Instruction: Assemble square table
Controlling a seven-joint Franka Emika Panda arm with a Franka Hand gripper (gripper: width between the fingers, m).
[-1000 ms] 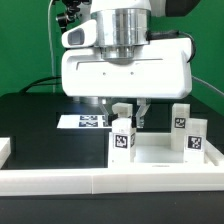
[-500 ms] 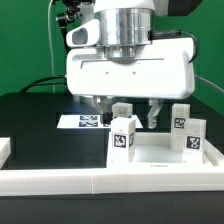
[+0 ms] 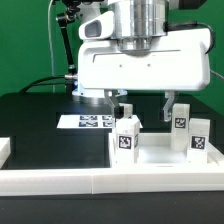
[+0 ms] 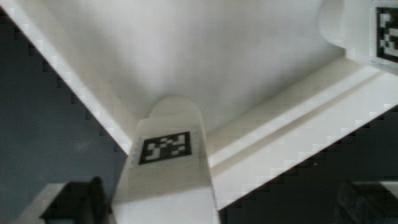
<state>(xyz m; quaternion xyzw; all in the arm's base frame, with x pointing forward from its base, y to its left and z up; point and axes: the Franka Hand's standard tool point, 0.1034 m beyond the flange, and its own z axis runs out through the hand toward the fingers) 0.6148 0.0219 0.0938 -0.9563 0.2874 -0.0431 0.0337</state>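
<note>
My pincer [image 3: 145, 103] stands wide apart with nothing between its fingers, poised above the front leg [image 3: 124, 138], which stands upright on the square tabletop [image 3: 160, 152] near that tray's corner on the exterior view's left. Two more legs [image 3: 197, 136] stand upright by the raised rim on the exterior view's right. The whole tray sits on the black table [image 3: 30, 118], pressed up to the long white border wall [image 3: 70, 180] at the front, with the marker board [image 3: 88, 122] lying flat behind it.

I judge the front leg is only standing, or barely seated, so the main risk is a finger brushing its top as I move sideways and tipping it over into the tray. In the wrist view the leg [image 4: 164, 160] is close to the left finger, so there is little slack on that side. A low sweep toward the exterior view's right could also knock the other two legs.

The open room is straight up; the tray's middle is bare; the rim and border wall close off the front
</note>
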